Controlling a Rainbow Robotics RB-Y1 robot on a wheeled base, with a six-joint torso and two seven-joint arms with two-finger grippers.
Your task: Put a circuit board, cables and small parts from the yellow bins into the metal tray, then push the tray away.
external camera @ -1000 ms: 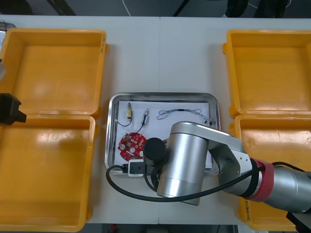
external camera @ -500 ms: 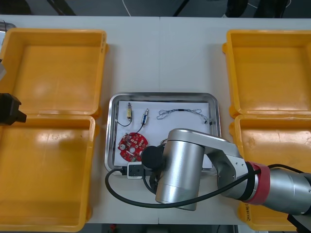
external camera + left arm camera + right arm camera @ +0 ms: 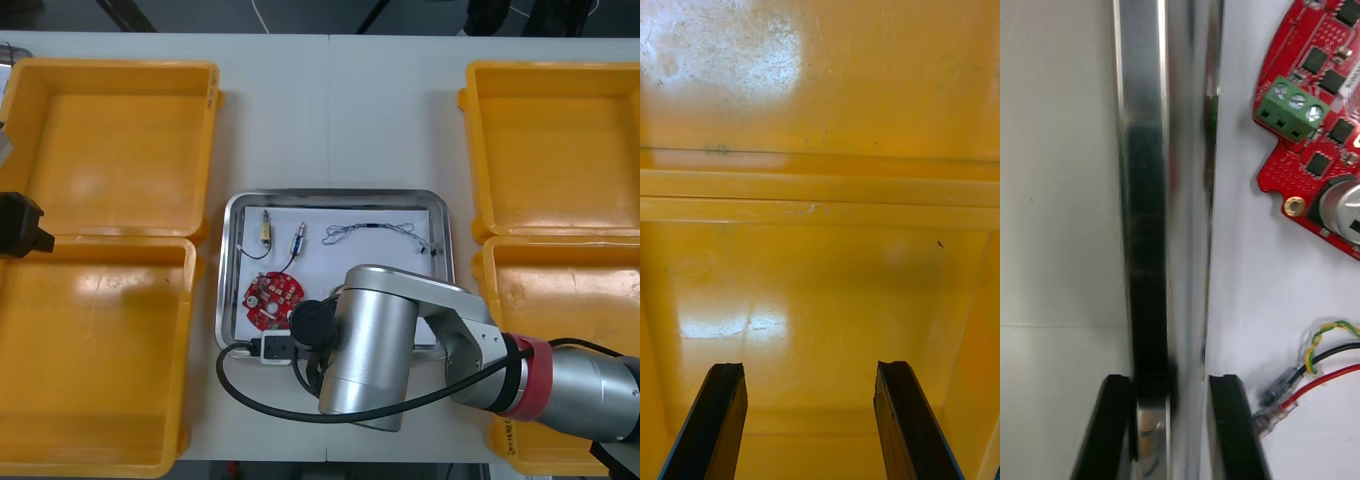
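The metal tray [image 3: 335,196], white inside, sits at the table's middle between the yellow bins. In it lie a round red circuit board [image 3: 268,298], a thin twisted cable [image 3: 375,232] and two small metal parts [image 3: 265,230] on a black cable. My right arm [image 3: 370,350] covers the tray's near side. In the right wrist view my right gripper [image 3: 1171,382] straddles the tray's near rim [image 3: 1146,187], its fingers closing on it; the circuit board [image 3: 1322,112] and a red and yellow cable [image 3: 1330,367] lie just inside. My left gripper [image 3: 812,371] hangs open over a yellow bin's floor [image 3: 820,300].
Two yellow bins [image 3: 110,145] stand at the left and two yellow bins [image 3: 555,140] at the right, with nothing in them that I can see. The left arm's black wrist [image 3: 20,225] is parked at the left edge. Bare table [image 3: 330,110] lies beyond the tray.
My right arm has slid toward the near-left corner of the tray, and its fingers have closed in on the rim. The left arm has not moved.
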